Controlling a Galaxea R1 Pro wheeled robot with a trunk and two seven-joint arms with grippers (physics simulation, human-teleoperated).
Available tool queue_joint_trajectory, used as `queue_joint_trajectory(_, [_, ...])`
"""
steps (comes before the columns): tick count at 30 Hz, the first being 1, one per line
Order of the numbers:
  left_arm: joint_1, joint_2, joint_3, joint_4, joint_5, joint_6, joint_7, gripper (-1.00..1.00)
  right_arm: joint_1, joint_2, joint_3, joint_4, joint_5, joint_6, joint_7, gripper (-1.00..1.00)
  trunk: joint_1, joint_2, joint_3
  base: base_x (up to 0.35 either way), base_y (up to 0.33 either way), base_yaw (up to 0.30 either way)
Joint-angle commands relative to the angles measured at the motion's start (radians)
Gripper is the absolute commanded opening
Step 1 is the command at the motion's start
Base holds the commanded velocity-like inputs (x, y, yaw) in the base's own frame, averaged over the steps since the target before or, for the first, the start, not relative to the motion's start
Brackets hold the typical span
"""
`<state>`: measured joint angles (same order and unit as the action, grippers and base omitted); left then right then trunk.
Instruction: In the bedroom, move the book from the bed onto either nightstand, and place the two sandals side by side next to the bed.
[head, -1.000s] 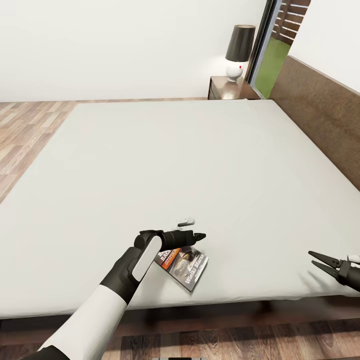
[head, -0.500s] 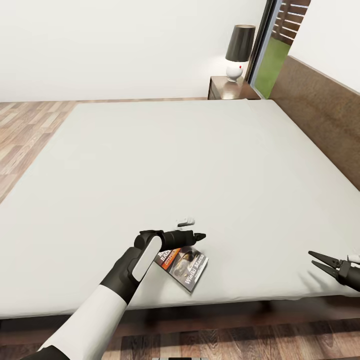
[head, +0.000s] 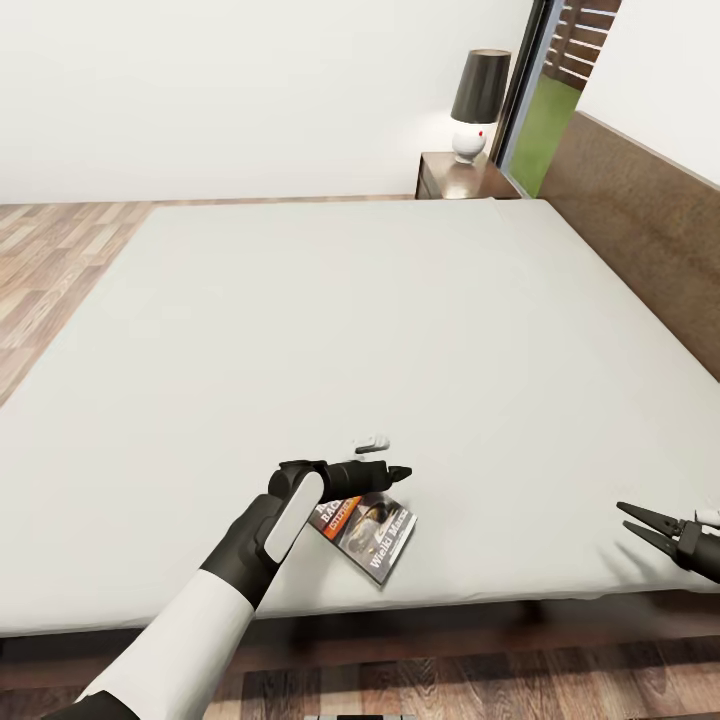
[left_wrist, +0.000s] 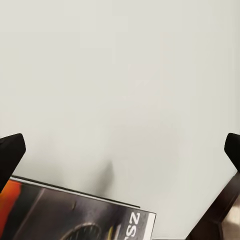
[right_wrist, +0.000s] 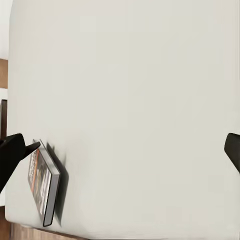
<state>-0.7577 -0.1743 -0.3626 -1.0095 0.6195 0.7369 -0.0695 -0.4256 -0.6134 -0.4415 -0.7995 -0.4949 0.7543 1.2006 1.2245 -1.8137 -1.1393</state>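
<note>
We hover our left gripper (head: 385, 472), fingers spread wide, just over the thin dark paperback book (head: 368, 532) near the pale grey mattress (head: 330, 320) front edge. Best we drop lower, straddle one cover edge, then close gently.

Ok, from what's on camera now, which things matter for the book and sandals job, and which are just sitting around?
For the job:
- book, flat near the mattress edge
- bed
- nightstand in the far corner
- left gripper, open over the book

Just lying about:
- lamp on the nightstand
</note>
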Motion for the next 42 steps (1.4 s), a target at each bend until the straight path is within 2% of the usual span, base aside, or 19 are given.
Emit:
queue_joint_trajectory(1, [0.0, 0.0, 0.001, 0.0, -0.01, 0.004, -0.003, 1.0, -0.001, 0.0, -0.001, 0.0, -0.004, 0.007, 0.001, 1.0, 0.0, 0.0, -0.001, -0.142, 0.0, 0.0])
queue_joint_trajectory(7, [0.0, 0.0, 0.001, 0.0, -0.01, 0.003, -0.003, 1.0, 0.0, 0.0, -0.001, 0.0, -0.004, 0.007, 0.001, 1.0, 0.0, 0.0, -0.001, -0.173, 0.0, 0.0])
queue_joint_trajectory(26, [0.0, 0.0, 0.001, 0.0, -0.009, 0.003, -0.003, 1.0, -0.001, 0.0, -0.002, 0.0, -0.004, 0.007, 0.002, 1.0, 0.0, 0.0, -0.001, -0.008, 0.0, 0.0])
queue_joint_trajectory(33, [0.0, 0.0, 0.001, 0.0, -0.009, 0.003, -0.003, 1.0, -0.001, 0.0, -0.002, 0.0, -0.004, 0.007, 0.002, 1.0, 0.0, 0.0, -0.001, -0.173, 0.0, 0.0])
queue_joint_trajectory(42, [0.0, 0.0, 0.001, 0.0, -0.009, 0.002, -0.003, 1.0, -0.001, 0.0, -0.002, 0.0, -0.004, 0.007, 0.002, 1.0, 0.0, 0.0, -0.001, -0.021, 0.0, 0.0])
